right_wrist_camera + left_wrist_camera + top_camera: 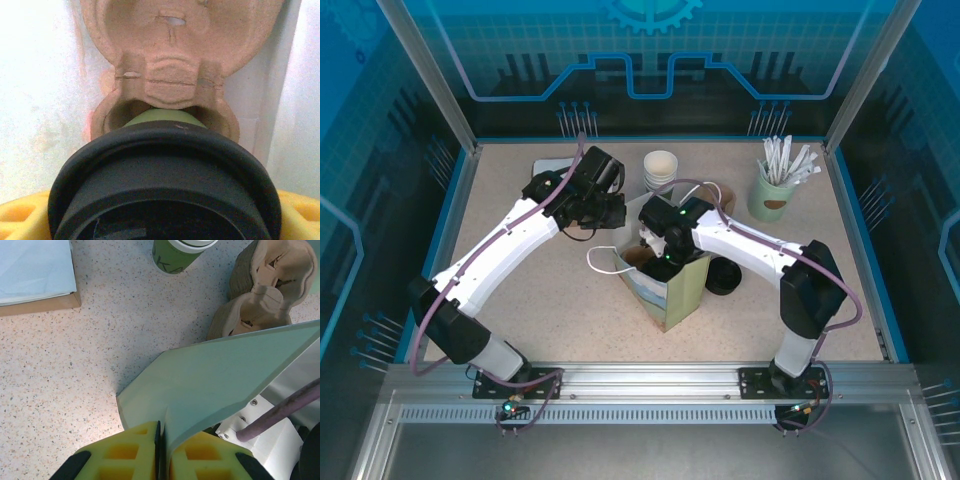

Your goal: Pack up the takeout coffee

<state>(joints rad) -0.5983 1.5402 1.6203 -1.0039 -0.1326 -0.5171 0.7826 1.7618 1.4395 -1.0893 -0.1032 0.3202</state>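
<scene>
Two things can spoil this placement. The right gripper [160, 222] reaches down into the paper bag [672, 295]. Its yellow fingers [17, 215] are spread wide and clasp the takeout coffee [165, 175] at about the level of its black lid. The cup hangs over the near pocket of the pulp tray [170, 60] lying in the bag's bottom, and its green band shows at the pocket's mouth. Whether the base has entered the pocket cannot be told, since the lid hides it. If the cup comes down off-centre, its base may catch the pocket's rim and tilt, and letting go then would tip it against the bag wall. With the grip so high, a hard push might also pop the lid loose. The second risk lies with the left gripper [161, 440], whose fingers are pinched nearly shut on the bag's upper edge, holding the mouth open. The thin paper could slip out or tear if that arm pulls. The wall would then fold in onto the right arm, or the light bag would slide across the table [75, 365].
</scene>
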